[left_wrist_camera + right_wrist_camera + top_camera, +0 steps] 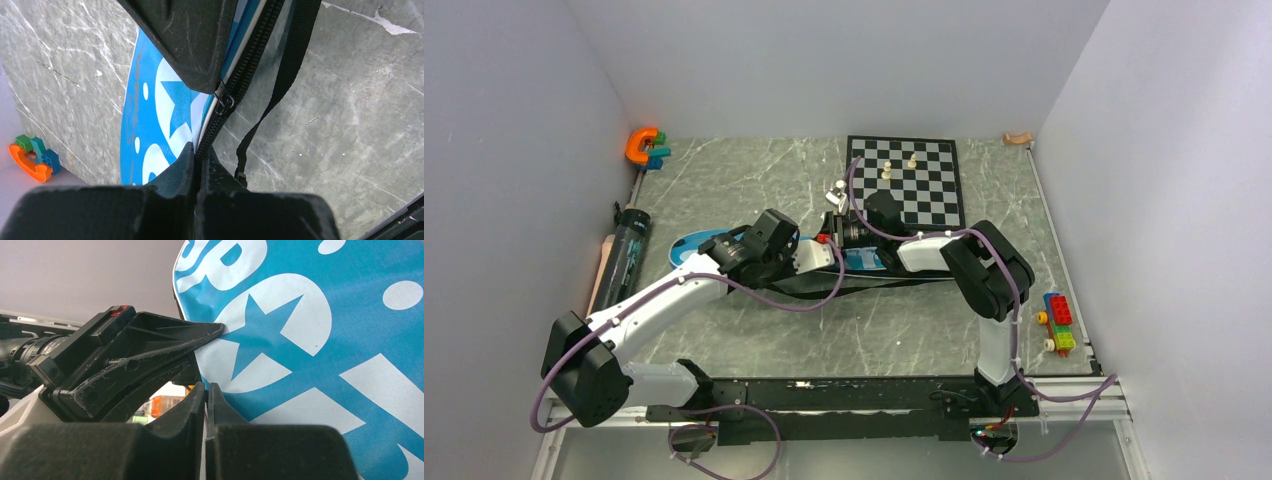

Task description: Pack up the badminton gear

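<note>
left claw (200,156) is squeezed together on the zip (240,75) edge of the racket bag (150,115), held up off the surface (874,330). right claw (206,390) looks pinched on the bag's cloth. i think it's zipping time: next, pull the zip along and hold the cloth tight. the bag's inside is hidden. black tube (629,250) lies left of the bag.
</note>
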Controlling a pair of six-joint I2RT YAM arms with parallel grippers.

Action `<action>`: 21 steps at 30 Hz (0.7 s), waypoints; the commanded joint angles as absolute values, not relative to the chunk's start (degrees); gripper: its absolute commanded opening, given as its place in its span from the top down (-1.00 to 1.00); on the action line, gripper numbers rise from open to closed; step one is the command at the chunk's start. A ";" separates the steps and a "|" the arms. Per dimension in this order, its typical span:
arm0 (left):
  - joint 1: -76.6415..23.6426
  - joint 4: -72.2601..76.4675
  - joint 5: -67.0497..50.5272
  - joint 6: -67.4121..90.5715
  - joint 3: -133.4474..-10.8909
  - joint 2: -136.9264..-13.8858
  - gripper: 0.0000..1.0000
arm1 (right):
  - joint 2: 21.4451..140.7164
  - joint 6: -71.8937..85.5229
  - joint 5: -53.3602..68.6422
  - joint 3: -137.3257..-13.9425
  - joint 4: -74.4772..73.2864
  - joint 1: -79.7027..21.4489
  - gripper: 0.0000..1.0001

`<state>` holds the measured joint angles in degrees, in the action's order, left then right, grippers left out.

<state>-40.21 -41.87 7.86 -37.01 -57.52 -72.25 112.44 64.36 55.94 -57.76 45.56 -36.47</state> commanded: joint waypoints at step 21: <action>-38.80 -47.13 0.66 -35.30 -68.94 -71.35 1.00 | 102.23 58.11 51.94 -56.75 39.82 -33.58 1.00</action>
<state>-39.97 -46.35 5.61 -36.34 -62.92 -73.03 106.74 61.56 54.15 -56.86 42.00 -34.96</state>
